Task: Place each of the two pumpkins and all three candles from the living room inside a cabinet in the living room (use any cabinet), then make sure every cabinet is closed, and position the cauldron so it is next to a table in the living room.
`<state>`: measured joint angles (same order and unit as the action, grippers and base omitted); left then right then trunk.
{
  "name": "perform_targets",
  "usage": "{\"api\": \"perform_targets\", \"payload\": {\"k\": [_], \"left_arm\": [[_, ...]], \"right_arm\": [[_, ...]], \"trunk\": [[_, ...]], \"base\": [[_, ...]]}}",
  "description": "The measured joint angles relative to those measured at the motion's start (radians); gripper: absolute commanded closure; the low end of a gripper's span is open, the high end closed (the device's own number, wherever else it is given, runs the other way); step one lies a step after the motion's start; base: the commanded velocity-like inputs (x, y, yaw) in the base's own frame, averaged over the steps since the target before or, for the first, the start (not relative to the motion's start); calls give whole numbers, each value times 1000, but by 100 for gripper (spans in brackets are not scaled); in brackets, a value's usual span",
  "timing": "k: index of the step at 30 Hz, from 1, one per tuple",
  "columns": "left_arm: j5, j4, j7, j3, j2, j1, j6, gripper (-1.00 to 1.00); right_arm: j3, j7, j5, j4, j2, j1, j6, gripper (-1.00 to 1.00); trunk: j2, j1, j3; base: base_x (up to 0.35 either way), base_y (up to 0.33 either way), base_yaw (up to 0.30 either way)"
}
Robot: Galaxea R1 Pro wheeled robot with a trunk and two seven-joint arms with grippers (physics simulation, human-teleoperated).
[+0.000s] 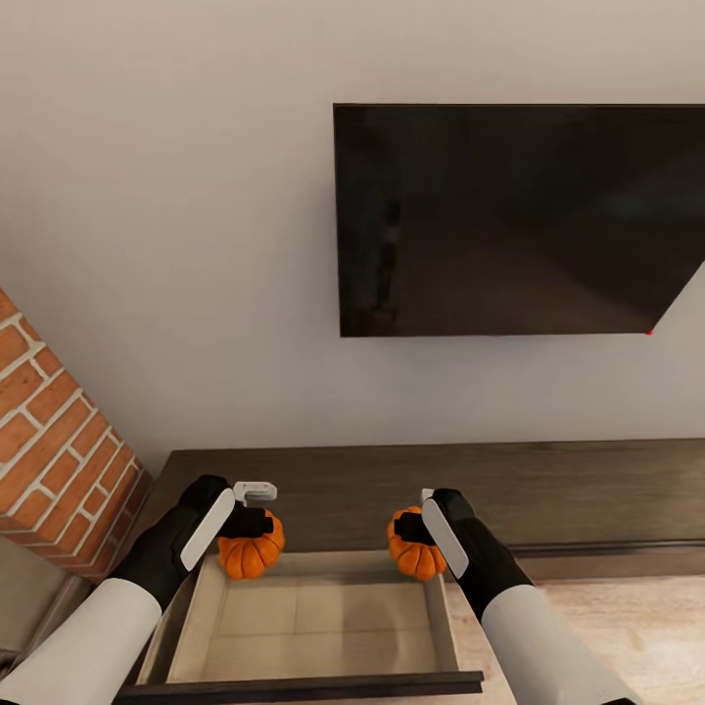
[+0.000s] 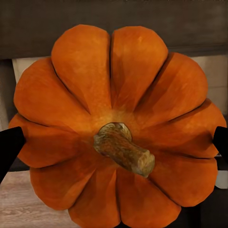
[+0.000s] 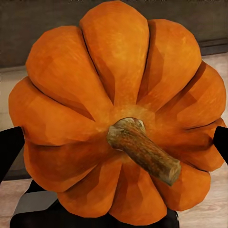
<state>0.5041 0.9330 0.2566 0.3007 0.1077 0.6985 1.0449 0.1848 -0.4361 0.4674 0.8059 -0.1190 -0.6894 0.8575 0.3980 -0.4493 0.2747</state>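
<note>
From where I stood, each arm carried a pumpkin over the back of the cabinet's open drawer [image 1: 186, 627]: the left gripper [image 1: 250, 522] was closed on the left pumpkin [image 1: 251, 550], the right gripper [image 1: 413, 529] closed on the right pumpkin [image 1: 415, 553], dark fingertips [image 2: 9, 147] pressing its sides. To my eye, the sound way was to lower both inside the pale walls, well apart, and only then let go, so neither rolled or caught the rim.

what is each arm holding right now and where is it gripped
Each holds a pumpkin by its sides: left gripper on one pumpkin, right gripper on the other pumpkin.
</note>
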Motion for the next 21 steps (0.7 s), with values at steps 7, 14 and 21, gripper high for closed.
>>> {"api": "perform_targets", "payload": {"k": [7, 14, 21], "left_arm": [[2, 0, 1, 0, 0, 0, 0, 100], [0, 0, 2, 0, 0, 0, 0, 100], [1, 0, 3, 0, 0, 0, 0, 100]], "right_arm": [[0, 1, -1, 0, -1, 0, 0, 100], [1, 1, 0, 0, -1, 0, 0, 100], [2, 1, 0, 0, -1, 0, 1, 100]], "trunk": [[0, 0, 0], [0, 0, 0], [0, 0, 0]], "base": [[41, 11, 0], [20, 13, 0], [2, 1, 0]]}}
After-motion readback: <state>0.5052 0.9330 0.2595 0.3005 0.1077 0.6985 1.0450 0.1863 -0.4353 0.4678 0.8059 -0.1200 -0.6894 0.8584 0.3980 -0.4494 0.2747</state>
